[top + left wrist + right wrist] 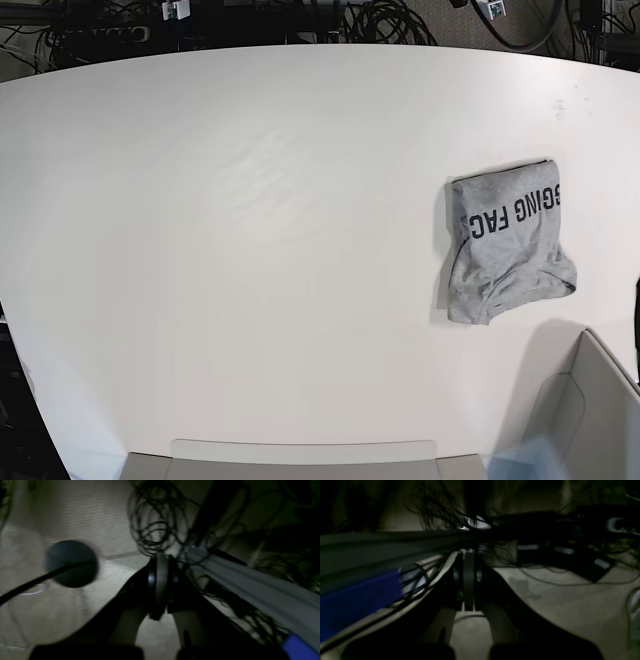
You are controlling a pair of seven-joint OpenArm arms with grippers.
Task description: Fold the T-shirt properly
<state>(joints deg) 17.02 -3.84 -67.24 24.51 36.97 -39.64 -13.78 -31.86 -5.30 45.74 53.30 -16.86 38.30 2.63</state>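
The T-shirt (508,240) lies folded into a compact, roughly rectangular bundle on the white tabletop (250,250), toward that view's right side and a little above the near edge. Black block lettering runs across its upper part, tilted, and the lower end is bunched into soft rounded folds. Nothing touches it — only small parts of both hands appear in the base view, at the top edge, well away from the shirt.

Along the far edge of the tabletop sits a tangle of dark cables (380,20). At the bottom right corner stands a grey box (585,420), well apart from the shirt, and a flat grey strip (300,455) runs along the near edge.

The left wrist view is dim and blurred. The left hand (160,585) shows its two dark fingers pressed together with nothing between them, pointing toward a pale floor with a round dark disc (71,563) and loops of black wire (155,525). A grey rail (250,587) crosses on the right.

The right wrist view is darker still — the right hand (469,580) also has its fingers together and empty, beside a grey rail (382,552) and a blue patch (357,600).
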